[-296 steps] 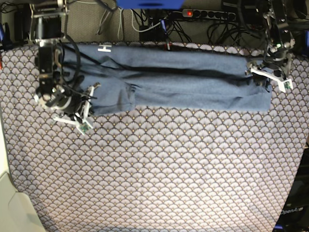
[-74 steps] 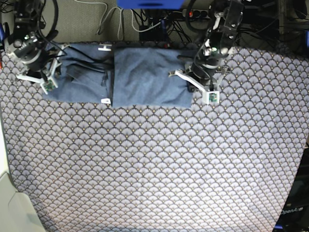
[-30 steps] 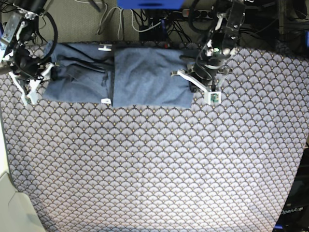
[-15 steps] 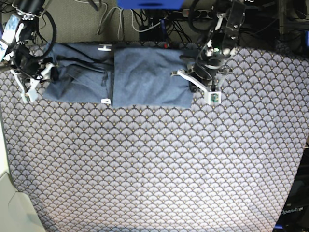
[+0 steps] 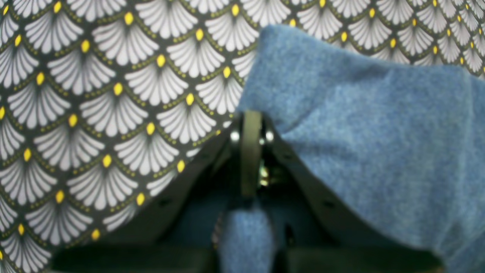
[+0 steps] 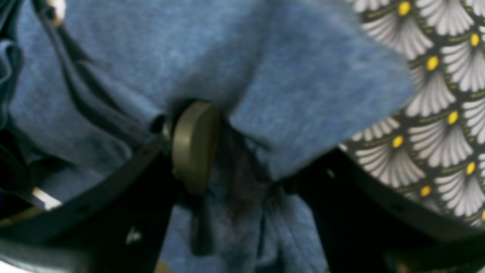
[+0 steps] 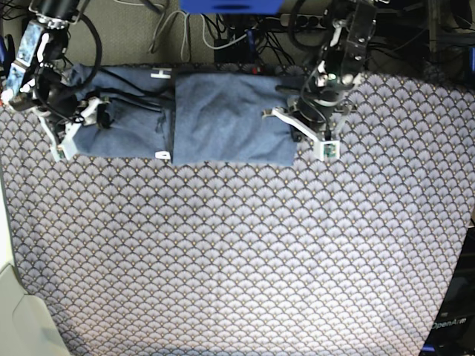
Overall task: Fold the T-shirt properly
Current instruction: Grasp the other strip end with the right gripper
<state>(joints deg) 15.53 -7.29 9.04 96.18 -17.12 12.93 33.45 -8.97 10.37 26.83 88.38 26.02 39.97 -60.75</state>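
T-shirt (image 7: 200,119): lies as a folded band at the 12 o'clock edge of the cloth (image 7: 237,259), plain blue side up, one panel already lapped over the other with the lap edge near centre. Small white tags show along that lap edge, at 12 and 6 o'clock of it

Right gripper (image 7: 70,122): at the band's 9 o'clock end. Wrist view shows the fingers (image 6: 195,146) still part open around a bunched bit of the T-shirt (image 6: 265,76), fabric puckering around the pad. Judgement: about to be gripped at this end so the free flap can be carried over toward 3 o'clock

Left gripper (image 7: 312,133): at the band's 3 o'clock end, over the lower corner. Wrist view shows a fingertip (image 5: 250,151) just under the blue edge (image 5: 360,132), with a roll of fabric between the jaws lower down; the jaws look nearly together, clamped on the T-shirt. Judgement: it pins that side so the band does not slide while the other end moves

Rest of the cloth bare from 3 through 6 to 9 o'clock. Cables and a power strip (image 7: 319,21) beyond the 12 o'clock edge, well apart from the work

Risk, as a guess: bunched pinch may drag extra layers
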